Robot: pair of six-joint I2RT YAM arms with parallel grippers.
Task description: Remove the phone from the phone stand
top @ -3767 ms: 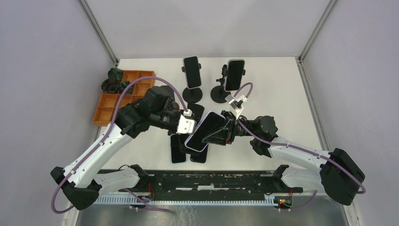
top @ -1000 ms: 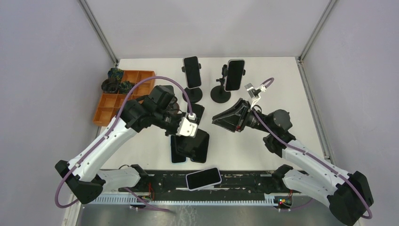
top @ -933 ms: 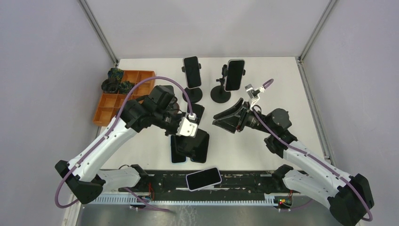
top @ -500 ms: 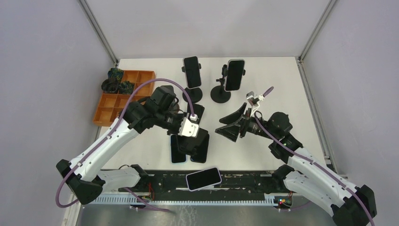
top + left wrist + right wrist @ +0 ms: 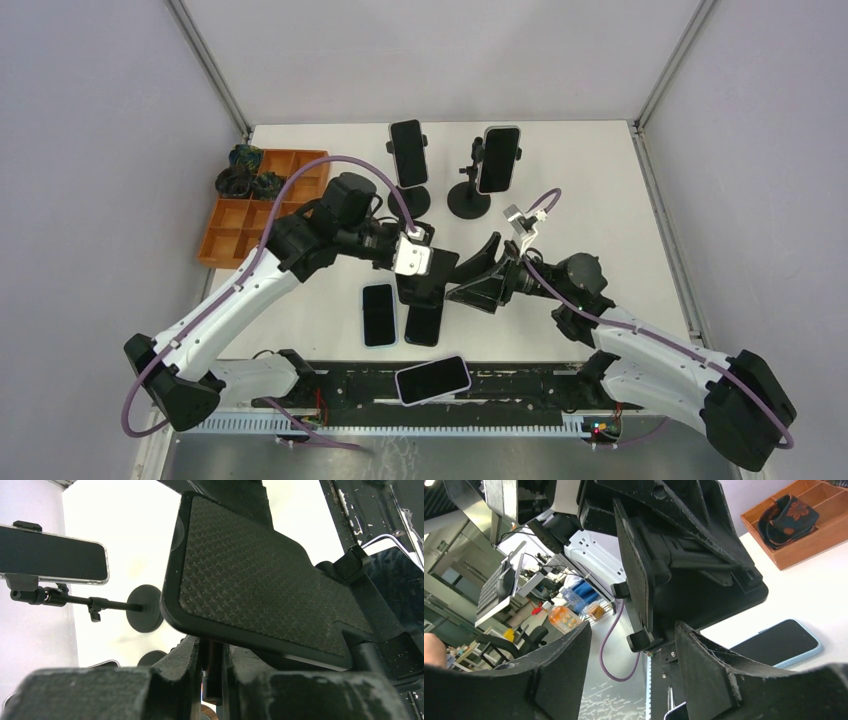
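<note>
My left gripper [image 5: 420,285] is shut on the stem [image 5: 212,672] of an empty black phone stand and holds it above the table. Its textured cradle plate [image 5: 260,595] fills the left wrist view and also shows from above [image 5: 442,268]. My right gripper [image 5: 470,276] is open and empty, just right of the stand. In the right wrist view its fingers [image 5: 719,675] stand wide apart below the cradle [image 5: 639,575], not touching it. A phone with a white rim [image 5: 432,378] lies on the black rail at the near edge.
Two more stands at the back hold phones [image 5: 408,153] [image 5: 498,158]; one shows in the left wrist view [image 5: 50,560]. Two dark phones [image 5: 378,313] [image 5: 423,322] lie flat below the held stand. An orange tray [image 5: 262,195] sits at the left.
The white-rimmed phone left the held stand and came to lie on the near rail. My right gripper, now open, swung away and back toward the stand. My left arm carried the stand toward the back and slightly right.
</note>
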